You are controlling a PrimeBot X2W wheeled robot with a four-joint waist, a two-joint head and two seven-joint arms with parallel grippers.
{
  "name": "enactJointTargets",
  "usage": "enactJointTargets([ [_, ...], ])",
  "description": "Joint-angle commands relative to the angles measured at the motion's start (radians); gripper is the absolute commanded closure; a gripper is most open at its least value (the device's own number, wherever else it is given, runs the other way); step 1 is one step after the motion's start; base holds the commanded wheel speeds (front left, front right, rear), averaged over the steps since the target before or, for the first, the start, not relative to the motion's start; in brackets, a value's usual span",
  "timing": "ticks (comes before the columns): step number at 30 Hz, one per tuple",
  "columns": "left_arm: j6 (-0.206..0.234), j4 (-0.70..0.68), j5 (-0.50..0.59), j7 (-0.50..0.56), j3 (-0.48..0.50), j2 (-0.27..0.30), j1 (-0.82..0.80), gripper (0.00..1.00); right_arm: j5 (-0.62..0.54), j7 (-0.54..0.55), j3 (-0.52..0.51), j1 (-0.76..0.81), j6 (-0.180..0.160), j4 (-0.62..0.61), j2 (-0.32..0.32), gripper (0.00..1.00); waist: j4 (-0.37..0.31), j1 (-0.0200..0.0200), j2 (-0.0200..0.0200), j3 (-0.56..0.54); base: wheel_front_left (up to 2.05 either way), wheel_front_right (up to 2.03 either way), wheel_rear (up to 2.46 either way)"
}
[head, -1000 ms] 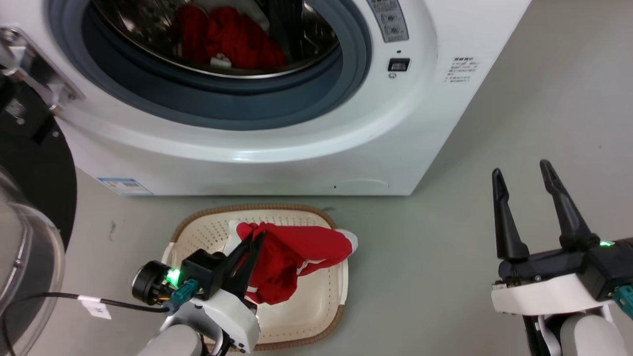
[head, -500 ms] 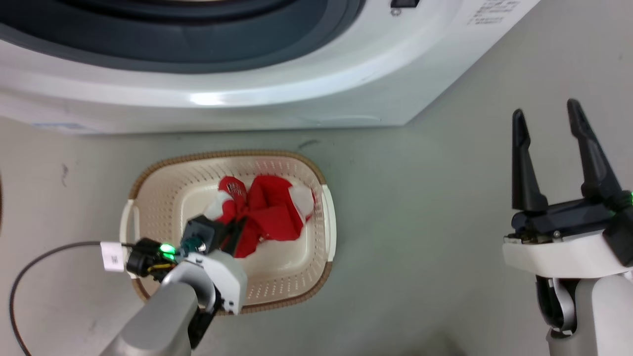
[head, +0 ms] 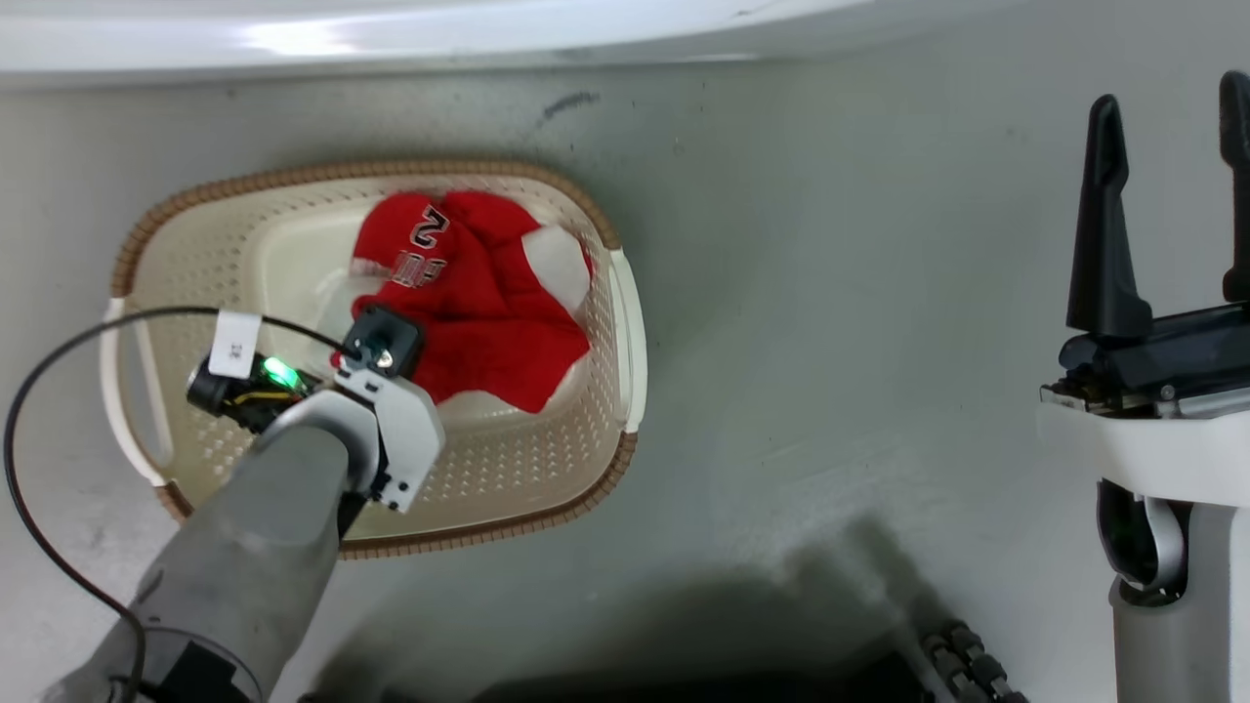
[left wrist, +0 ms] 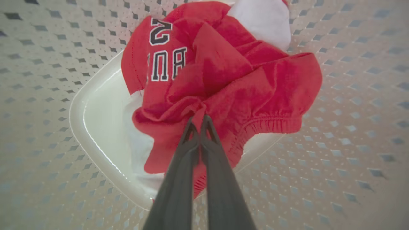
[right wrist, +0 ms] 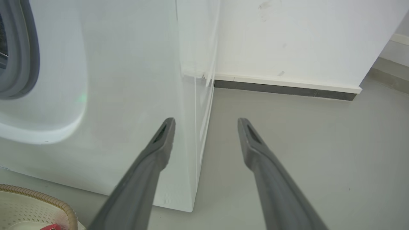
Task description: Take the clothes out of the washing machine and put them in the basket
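The cream basket [head: 596, 459] with its brown rim sits on the grey floor, just in front of the white washing machine [head: 488, 29]. A crumpled red garment [head: 488, 312] with white patches and lettering lies inside it. My left arm [head: 381, 410] reaches down into the basket. In the left wrist view my left gripper [left wrist: 199, 119] is shut on a fold of the red garment [left wrist: 230, 83], above the basket's floor [left wrist: 96, 111]. My right gripper [head: 1170, 90] hangs open and holds nothing, well to the right of the basket. It points at the washing machine's corner [right wrist: 191, 143].
A black cable [head: 59, 342] loops over the basket's left side. My dark base [head: 781, 674] lies at the bottom edge. The grey door ring [right wrist: 19, 57], a basket corner [right wrist: 41, 199], and a white wall with a skirting board [right wrist: 287, 86] appear in the right wrist view.
The head camera has tilted down, so the drum has left the picture. My left gripper has lowered the red garment from above the basket onto its floor. The right gripper stays open.
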Motion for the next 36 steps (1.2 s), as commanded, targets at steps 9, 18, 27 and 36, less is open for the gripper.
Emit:
enactJointTargets([
  [9,-0.010,0.081,0.014,0.021,-0.042,-0.014,-0.086,1.00,0.018,-0.002,0.004,-0.031,-0.001,-0.029,0.001,0.00,-0.020,-0.0002,0.0000,0.109,0.00,0.00,0.00],
  [18,0.000,0.090,-0.019,-0.044,-0.018,-0.036,-0.027,0.00,0.010,-0.002,0.026,-0.014,-0.001,0.000,0.001,0.00,-0.009,-0.0002,0.0000,0.014,0.00,0.00,0.00],
  [27,0.079,-0.264,0.000,-0.049,0.117,0.006,0.131,0.00,-0.013,-0.002,0.022,0.051,-0.001,0.032,0.001,0.00,0.038,-0.0002,0.0000,-0.157,0.00,0.00,0.00],
  [36,0.133,-0.564,0.083,-0.049,0.318,-0.020,0.319,0.00,-0.013,-0.002,0.040,0.120,-0.001,0.070,0.001,0.00,0.059,-0.0002,0.0000,-0.317,0.00,0.00,0.00],
])
